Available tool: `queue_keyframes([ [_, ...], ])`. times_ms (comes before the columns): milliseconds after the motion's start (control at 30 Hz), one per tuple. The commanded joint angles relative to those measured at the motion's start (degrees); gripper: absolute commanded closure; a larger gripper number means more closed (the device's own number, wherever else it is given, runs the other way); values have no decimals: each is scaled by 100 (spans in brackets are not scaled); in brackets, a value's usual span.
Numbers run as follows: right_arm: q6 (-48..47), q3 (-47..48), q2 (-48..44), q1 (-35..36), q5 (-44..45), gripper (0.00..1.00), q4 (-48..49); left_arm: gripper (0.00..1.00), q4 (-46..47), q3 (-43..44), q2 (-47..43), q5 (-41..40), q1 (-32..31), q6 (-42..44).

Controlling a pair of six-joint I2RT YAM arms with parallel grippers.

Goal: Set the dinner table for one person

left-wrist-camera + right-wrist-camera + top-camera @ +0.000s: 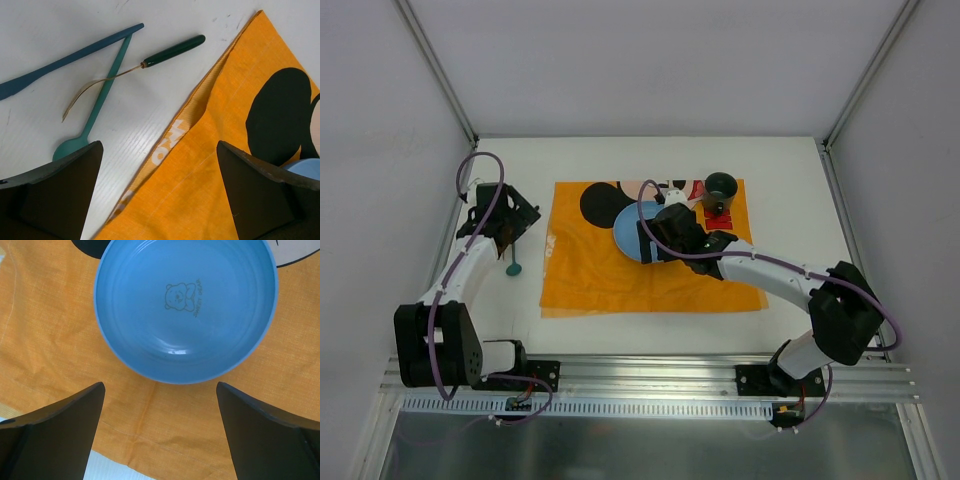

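Observation:
The white dinner table (pixel 790 200) holds an orange mouse placemat (pixel 620 280). A blue plate (pixel 628 238) with a bear print lies on the mat, with a dark green cup (pixel 720 190) at the mat's far right corner. My right gripper (pixel 655 240) hovers open and empty over the plate's near rim (pixel 185 305). My left gripper (pixel 505 235) is open and empty above the mat's left edge (pixel 225 150). On the bare table to its left lie a teal spoon (pixel 107 90), a blue knife (pixel 65 60) and a green-handled fork (pixel 175 50).
Grey walls with aluminium posts enclose the table at the back and sides. An aluminium rail (pixel 650 375) runs along the near edge by the arm bases. The mat's left edge is slightly rumpled (pixel 195 115).

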Motion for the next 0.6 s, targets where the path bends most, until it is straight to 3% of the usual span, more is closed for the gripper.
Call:
queue_keyframes([
  [0, -77, -84, 19, -71, -131, 0, 317, 1, 292, 425, 356, 51, 16, -273],
  [333, -86, -312, -95, -194, -149, 1, 388, 1, 845, 444, 1219, -71, -89, -1960],
  [567, -77, -593, -306, -282, -105, 0, 388, 1, 916, 1145, 1939, -529, -459, -1785],
])
